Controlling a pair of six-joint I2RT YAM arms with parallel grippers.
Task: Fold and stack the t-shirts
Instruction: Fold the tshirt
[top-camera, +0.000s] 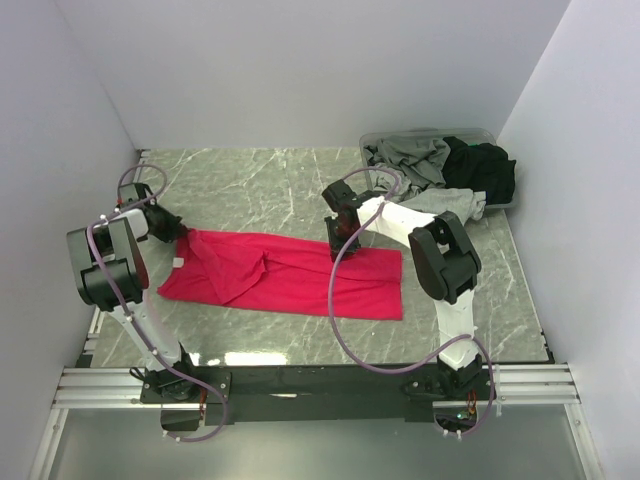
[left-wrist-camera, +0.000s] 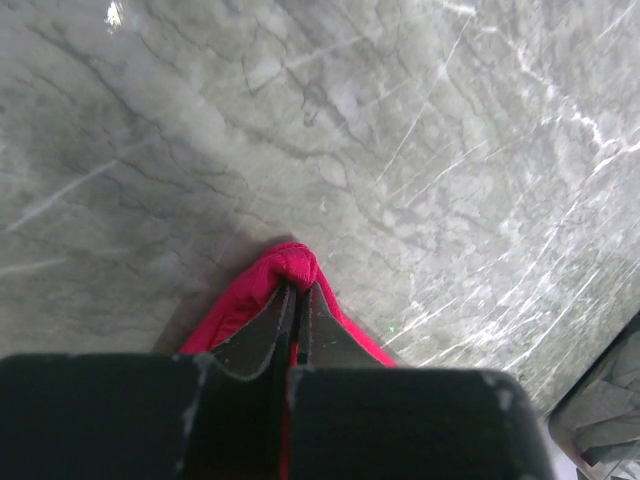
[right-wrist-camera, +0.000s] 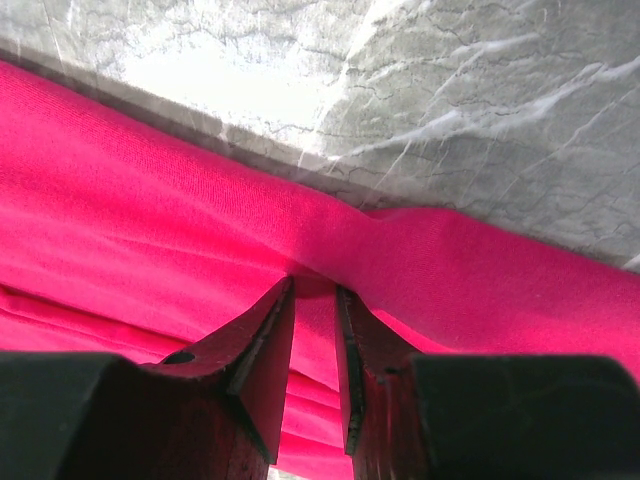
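While the left jaws are pressed together on a bunched corner of the pinkish-red t-shirt (left-wrist-camera: 285, 268), the cloth wraps up and over their tips in a small knot just above the bench (left-wrist-camera: 350, 130). The right jaws stand nearly together on the same shirt, close to its far edge, where the marbled surface begins.

Seen from above, the pinkish-red t-shirt lies spread wide across the middle of the bench, creased and partly folded over itself. Its left end is drawn up toward the left arm (top-camera: 105, 262), and its far edge lies under the right arm (top-camera: 440, 255), which reaches in from the right.

Well apart from it, in the far right corner, a grey plastic tub (top-camera: 430, 136) holds a grey t-shirt (top-camera: 410, 155) and a black t-shirt (top-camera: 485, 170) in a loose heap. Some grey cloth spills over the tub's near rim onto the bench.
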